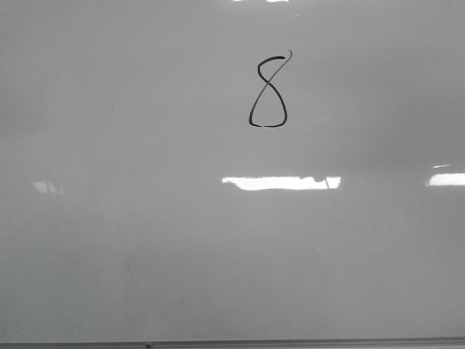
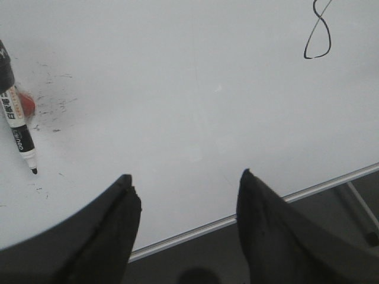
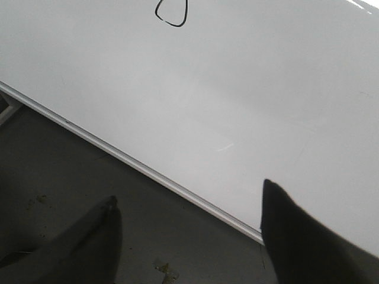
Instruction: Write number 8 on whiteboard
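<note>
Both my grippers, left (image 2: 185,195) and right (image 3: 186,228), gape empty; marker (image 2: 18,127) beside left's far finger could mark the board if nudged.

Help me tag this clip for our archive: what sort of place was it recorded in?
Probably a lab or test workspace, though little shows. A large whiteboard lies flat with a hand-drawn number 8 on it, an uncapped marker rests on the board, and bare dark floor shows past its metal edge.
</note>
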Controlling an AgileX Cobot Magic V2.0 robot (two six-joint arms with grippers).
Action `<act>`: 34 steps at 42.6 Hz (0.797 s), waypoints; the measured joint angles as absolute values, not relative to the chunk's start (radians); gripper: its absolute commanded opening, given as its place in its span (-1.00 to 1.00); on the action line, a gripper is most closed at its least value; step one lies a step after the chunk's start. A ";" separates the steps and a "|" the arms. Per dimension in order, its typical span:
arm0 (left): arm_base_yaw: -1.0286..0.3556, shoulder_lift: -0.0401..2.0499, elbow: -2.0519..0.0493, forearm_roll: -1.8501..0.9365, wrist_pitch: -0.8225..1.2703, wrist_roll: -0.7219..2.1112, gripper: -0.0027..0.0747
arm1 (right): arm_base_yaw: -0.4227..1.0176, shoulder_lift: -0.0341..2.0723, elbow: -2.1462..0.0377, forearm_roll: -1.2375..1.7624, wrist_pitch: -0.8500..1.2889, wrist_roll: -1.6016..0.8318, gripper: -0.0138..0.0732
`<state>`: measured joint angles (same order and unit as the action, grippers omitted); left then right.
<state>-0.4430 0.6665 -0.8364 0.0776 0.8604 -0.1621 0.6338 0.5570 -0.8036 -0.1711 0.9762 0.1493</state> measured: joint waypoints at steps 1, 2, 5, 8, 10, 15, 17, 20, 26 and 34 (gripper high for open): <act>-0.446 0.666 -0.836 0.078 0.860 -0.158 0.01 | 0.634 0.557 -0.804 -0.171 0.976 0.149 0.50; -0.445 0.666 -0.836 0.078 0.860 -0.153 0.01 | 0.634 0.557 -0.804 -0.171 0.976 0.149 0.50; -0.445 0.666 -0.836 0.078 0.860 -0.122 0.01 | 0.634 0.557 -0.804 -0.173 0.976 0.149 0.50; -0.445 0.666 -0.836 0.078 0.860 -0.103 0.01 | 0.634 0.557 -0.804 -0.173 0.976 0.149 0.50; -0.445 0.666 -0.836 0.078 0.860 -0.099 0.01 | 0.634 0.557 -0.804 -0.173 0.976 0.149 0.50; -0.445 0.666 -0.836 0.078 0.860 -0.092 0.01 | 0.634 0.557 -0.804 -0.173 0.976 0.149 0.39; -0.445 0.666 -0.836 0.078 0.860 -0.090 0.01 | 0.634 0.557 -0.804 -0.173 0.976 0.149 0.22; -0.445 0.666 -0.836 0.078 0.860 -0.090 0.00 | 0.634 0.557 -0.804 -0.173 0.976 0.149 -0.07; -0.445 0.666 -0.836 0.078 0.860 -0.090 -0.26 | 0.634 0.557 -0.804 -0.173 0.976 0.149 -0.61; -0.445 0.666 -0.836 0.078 0.860 -0.090 -0.78 | 0.634 0.557 -0.804 -0.173 0.976 0.149 -0.84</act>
<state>-0.4452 0.6665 -0.8364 0.0776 0.8604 -0.0899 0.6338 0.5570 -0.8036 -0.1728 0.9762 0.1493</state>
